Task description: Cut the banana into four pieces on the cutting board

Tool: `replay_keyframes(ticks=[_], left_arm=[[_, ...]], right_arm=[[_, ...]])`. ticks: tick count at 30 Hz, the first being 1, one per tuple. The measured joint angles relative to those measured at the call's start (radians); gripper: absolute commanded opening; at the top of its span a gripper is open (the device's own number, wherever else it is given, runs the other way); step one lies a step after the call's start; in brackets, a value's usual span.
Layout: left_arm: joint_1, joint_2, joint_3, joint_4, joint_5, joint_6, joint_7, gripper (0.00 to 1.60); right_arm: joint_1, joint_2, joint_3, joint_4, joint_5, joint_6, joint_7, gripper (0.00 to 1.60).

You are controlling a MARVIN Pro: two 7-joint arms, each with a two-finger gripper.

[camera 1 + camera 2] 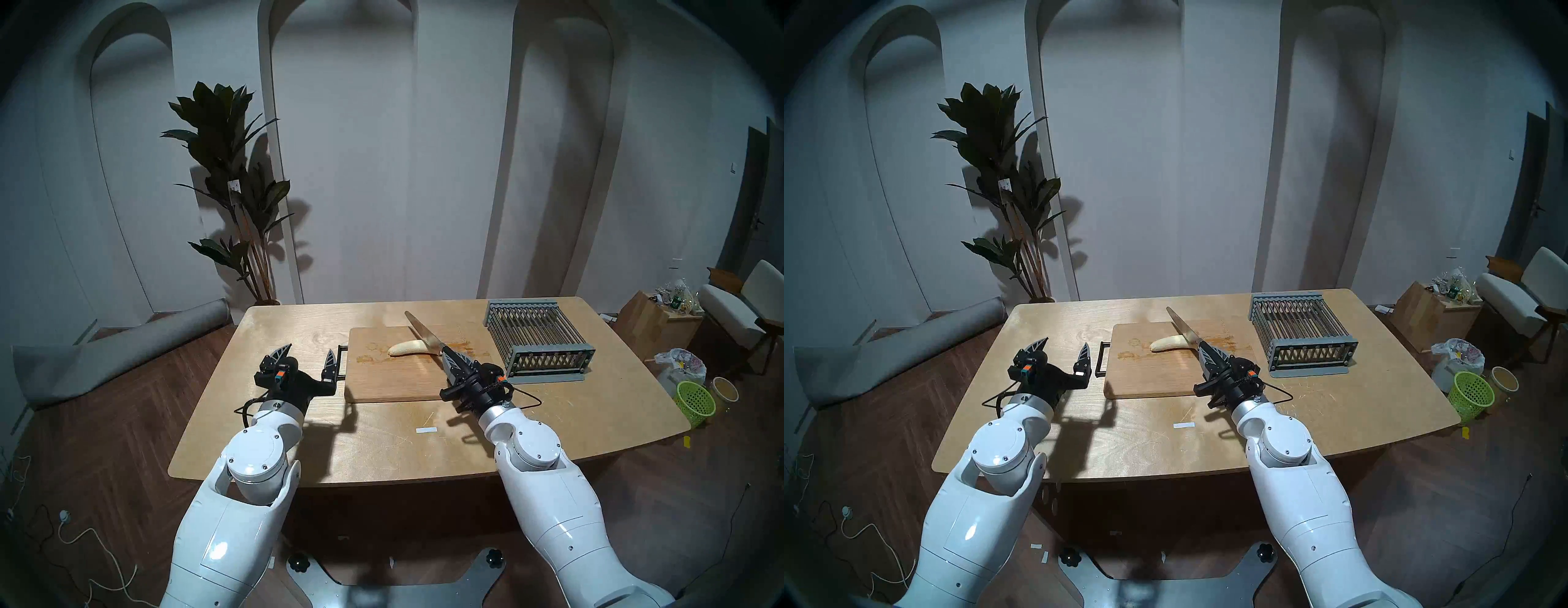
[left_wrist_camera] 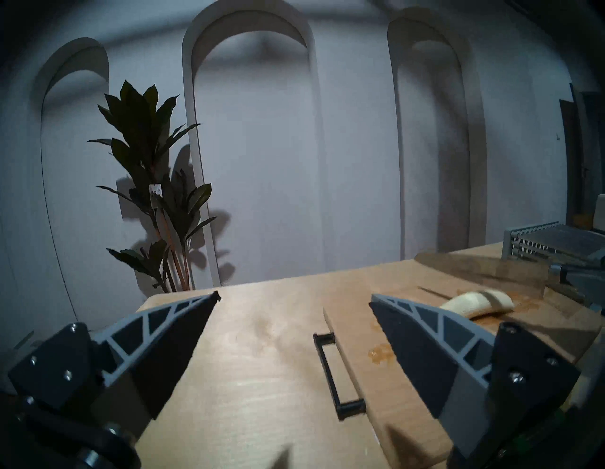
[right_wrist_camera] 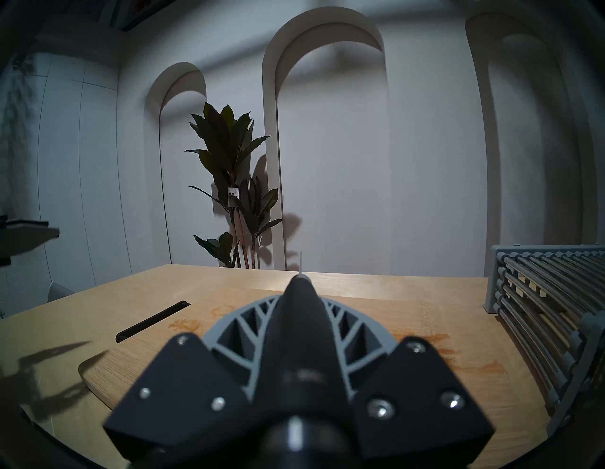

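Right now the right gripper (image 1: 455,361) is clamping its fingers tight on the black handle of a knife (image 1: 422,332), and the blade is reaching out ahead of it across the right end of the banana (image 1: 406,347), which is lying on the cutting board (image 1: 390,378) just beyond the fingertips. The left gripper (image 1: 307,353) is hanging with its fingers spread wide and holding nothing, beside the board's black handle (image 1: 342,361), with the banana off to its right and farther out. Nothing is pinning the fruit, so my worry is that it is going to roll or skid under the blade and the cut is going to come out crooked or in the wrong spot; the board could also be sliding on the table (image 1: 297,429) if the blade is pressed at a slant. A first cut this near the tip is risking uneven pieces. Whether the edge is already biting into the flesh or only hovering above it is hard to tell, since the blade is covering that end in the head views. In the right wrist view the gripper body is blocking the banana entirely and only a sliver of the blade is showing, while the left wrist view is blurring the knife
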Motion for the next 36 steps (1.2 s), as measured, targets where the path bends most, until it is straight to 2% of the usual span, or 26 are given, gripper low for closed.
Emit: replay_keyframes(ticks=[12, 16, 18, 21, 22, 23, 24, 25, 26, 30, 31, 32, 33, 34, 36], left_arm=[[-0.107, 0.014, -0.082, -0.111, -0.081, 0.007, -0.08, 1.6], [-0.148, 0.031, -0.046, -0.122, -0.107, 0.034, -0.152, 1.6], [-0.183, 0.046, 0.012, -0.108, -0.129, 0.072, -0.218, 1.6], [-0.212, 0.062, 0.064, -0.076, -0.142, 0.103, -0.275, 1.6], [-0.219, 0.066, 0.076, -0.068, -0.145, 0.109, -0.287, 1.56], [-0.231, 0.072, 0.097, -0.051, -0.15, 0.121, -0.312, 1.28], [-0.237, 0.075, 0.106, -0.043, -0.152, 0.127, -0.325, 1.22], [-0.251, 0.081, 0.124, -0.023, -0.153, 0.142, -0.357, 1.53], [-0.257, 0.084, 0.128, -0.014, -0.154, 0.147, -0.371, 1.6], [-0.291, 0.09, 0.129, 0.029, -0.151, 0.173, -0.442, 1.6], [-0.297, 0.09, 0.127, 0.037, -0.148, 0.177, -0.451, 0.78], [-0.31, 0.09, 0.121, 0.05, -0.141, 0.183, -0.466, 0.36], [-0.318, 0.089, 0.118, 0.06, -0.137, 0.187, -0.473, 0.36], [-0.324, 0.088, 0.116, 0.067, -0.134, 0.189, -0.477, 0.0], [-0.343, 0.083, 0.11, 0.091, -0.122, 0.197, -0.49, 0.0]], right_arm=[[-0.006, -0.001, -0.009, 0.0, 0.001, 0.0, 0.003, 0.0], [-0.011, -0.001, -0.01, 0.0, 0.002, 0.0, 0.003, 0.0], [-0.013, -0.002, -0.011, 0.0, 0.002, 0.0, 0.0, 0.0], [-0.015, -0.002, -0.012, 0.0, 0.002, 0.0, -0.002, 0.0], [-0.015, -0.002, -0.012, 0.0, 0.002, 0.0, -0.002, 0.0], [-0.015, -0.002, -0.013, 0.0, 0.002, 0.0, -0.004, 0.0], [-0.016, -0.002, -0.013, 0.0, 0.002, 0.0, -0.005, 0.0], [-0.016, -0.002, -0.014, 0.0, 0.002, 0.0, -0.007, 0.0], [-0.016, -0.002, -0.014, 0.0, 0.002, 0.0, -0.008, 0.0], [-0.018, -0.002, -0.016, -0.002, 0.002, 0.0, -0.013, 0.0], [-0.018, -0.002, -0.016, -0.002, 0.002, 0.0, -0.014, 0.0], [-0.018, -0.002, -0.017, -0.002, 0.001, 0.0, -0.016, 0.0], [-0.018, -0.002, -0.017, -0.003, 0.001, -0.001, -0.017, 0.0], [-0.019, -0.002, -0.017, -0.003, 0.001, -0.001, -0.017, 0.0], [-0.019, -0.002, -0.018, -0.004, 0.001, -0.001, -0.019, 0.0]])
